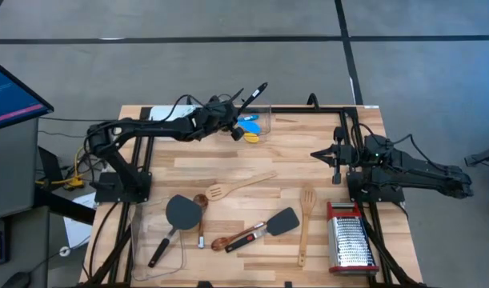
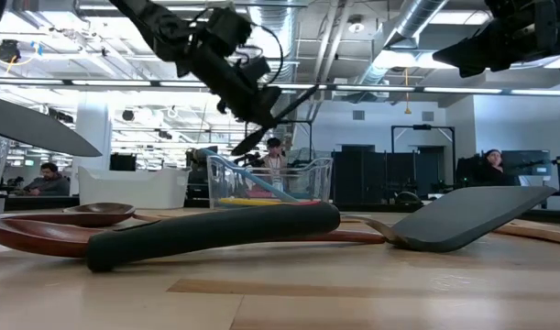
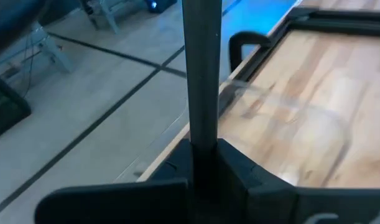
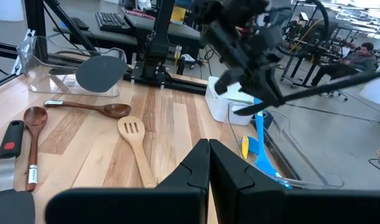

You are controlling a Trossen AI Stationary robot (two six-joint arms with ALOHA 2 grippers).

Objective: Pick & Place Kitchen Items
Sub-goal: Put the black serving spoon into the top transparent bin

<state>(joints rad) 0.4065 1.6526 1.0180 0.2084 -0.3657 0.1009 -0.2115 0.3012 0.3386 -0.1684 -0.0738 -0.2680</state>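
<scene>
Dark grip: black fingers (image 3: 233,177) of the left gripper (image 1: 228,112) are clamped narrow on a slim dark utensil (image 1: 254,94), pinching it low on the handle so most of its length sticks out beyond the tips.
Where it hangs: up in the air at the far edge of the table (image 1: 308,156), right over the clear tub (image 1: 260,120); the low view shows it slanting down, its broad end just above the tub's rim.
Look of the held piece: long, thin, dark grey to black, straight shaft, flattened spoon-like end; I can't tell if it's slotted.
Inside the tub: blue and yellow silicone spoons (image 1: 250,126) are lying there.
Risk one: that long overhang could swing and knock the tub wall, shoving the light tub off the far edge, which is very close.
Risk two: released at this slant, the piece may bridge the rim and tip out rather than drop in.
Risk three: a thin round shaft in a narrow pinch can twist or slide.
Right gripper (image 1: 338,164): fingers pressed together, empty, waiting well above the table's right side.
Left to go: wooden slotted spatula (image 1: 228,188), wooden spoon (image 1: 200,210), dark grey spatula (image 1: 282,222), more near the front.
Not for moving: box grater (image 1: 350,236), front right.
</scene>
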